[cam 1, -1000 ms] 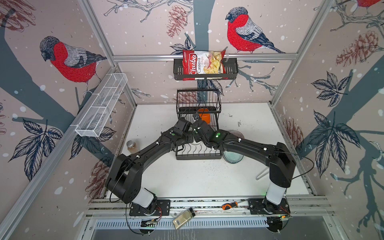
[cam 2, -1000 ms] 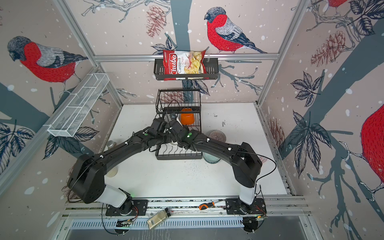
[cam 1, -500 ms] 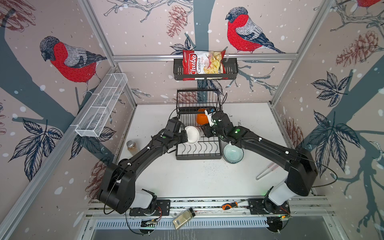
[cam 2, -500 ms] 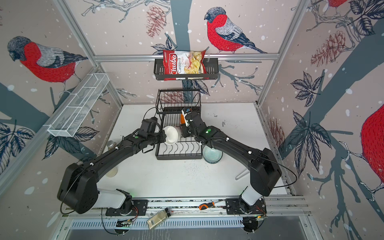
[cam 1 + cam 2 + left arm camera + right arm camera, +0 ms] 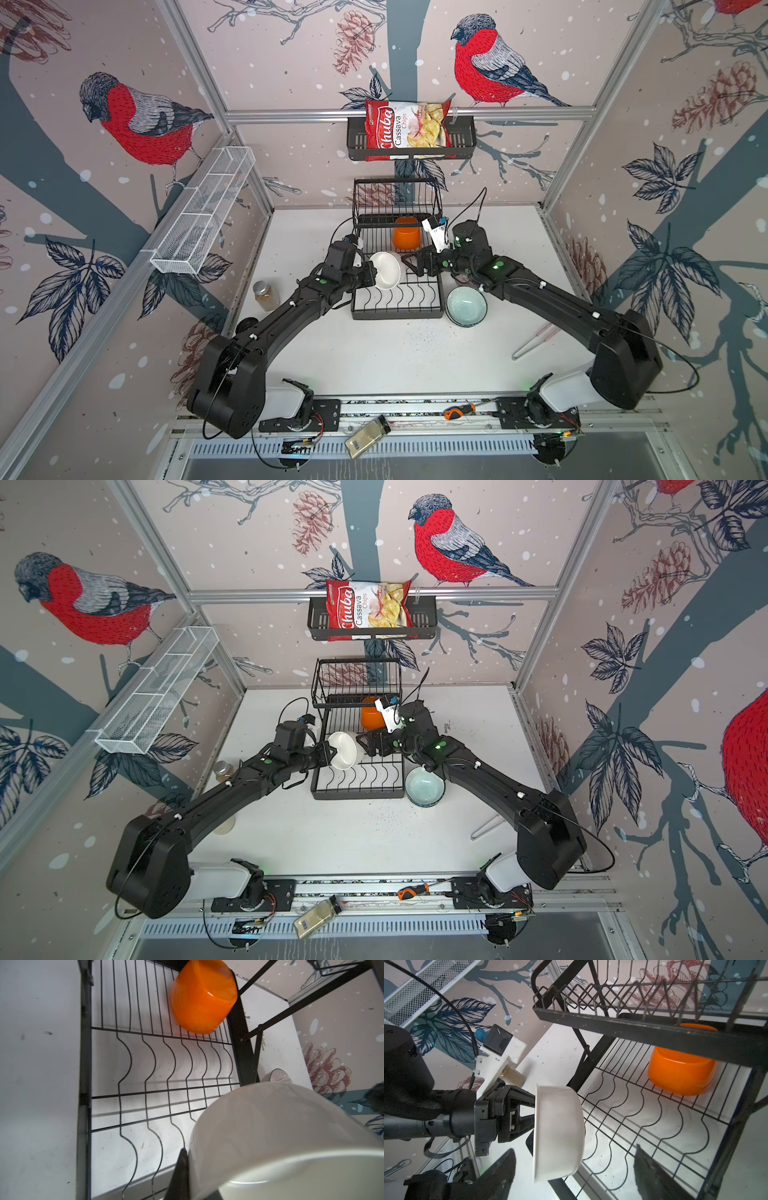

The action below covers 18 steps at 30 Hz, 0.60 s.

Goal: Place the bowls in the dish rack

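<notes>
Right wrist view: left end effector [image 5: 532,1110] clenched on the rim of the white bowl [image 5: 558,1132], centre of frame. Bowl is tipped on its side, hanging above the wavy slots of the dish rack [image 5: 612,1022]; not seated on the wires, as far as I can tell. Orange bowl [image 5: 681,1076], upper right of frame, sits on the lower grid beneath the raised basket.

In a top view, right end effector [image 5: 417,264] at mid-frame: jaws spread wide, nothing in them, just beside the white bowl. Mint-green bowl [image 5: 466,306] waits on the bench [image 5: 374,365] at the rack's right edge; touching it or just beside, I cannot tell.

Risks, my reading:
- The grip is a pinch on one rim only. A jolt while lowering could let the bowl swing or slip, landing flat across the slots rather than in one.
- The open right fingers are close, so a sideways move by either arm could clip the bowl.
- A set-down too far toward the top of frame could knock the orange bowl or the basket's bar.
</notes>
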Each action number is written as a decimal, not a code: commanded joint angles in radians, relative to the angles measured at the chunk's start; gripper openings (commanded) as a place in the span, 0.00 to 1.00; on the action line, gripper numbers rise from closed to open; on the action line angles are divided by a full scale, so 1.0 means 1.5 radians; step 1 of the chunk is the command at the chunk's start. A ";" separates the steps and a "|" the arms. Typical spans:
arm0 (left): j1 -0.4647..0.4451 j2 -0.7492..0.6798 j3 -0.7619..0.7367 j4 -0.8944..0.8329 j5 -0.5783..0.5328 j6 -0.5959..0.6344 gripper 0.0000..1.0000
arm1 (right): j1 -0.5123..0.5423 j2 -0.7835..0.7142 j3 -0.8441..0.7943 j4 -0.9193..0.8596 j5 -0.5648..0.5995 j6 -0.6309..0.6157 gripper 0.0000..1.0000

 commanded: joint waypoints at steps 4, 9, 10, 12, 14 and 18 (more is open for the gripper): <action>0.003 -0.028 -0.009 0.119 0.056 -0.007 0.00 | -0.002 0.010 -0.006 0.054 -0.082 0.028 0.92; 0.004 -0.047 -0.032 0.164 0.060 -0.016 0.00 | 0.000 0.016 -0.008 0.071 -0.116 0.037 0.91; 0.004 -0.047 -0.032 0.164 0.063 -0.015 0.00 | 0.002 0.015 -0.010 0.075 -0.119 0.038 0.91; 0.005 -0.047 -0.031 0.164 0.065 -0.016 0.00 | 0.004 0.017 -0.007 0.075 -0.121 0.039 0.90; 0.004 -0.047 -0.031 0.167 0.068 -0.015 0.00 | 0.007 0.018 -0.006 0.075 -0.122 0.038 0.88; 0.004 -0.047 -0.032 0.174 0.079 -0.016 0.00 | 0.011 0.027 -0.001 0.077 -0.129 0.040 0.83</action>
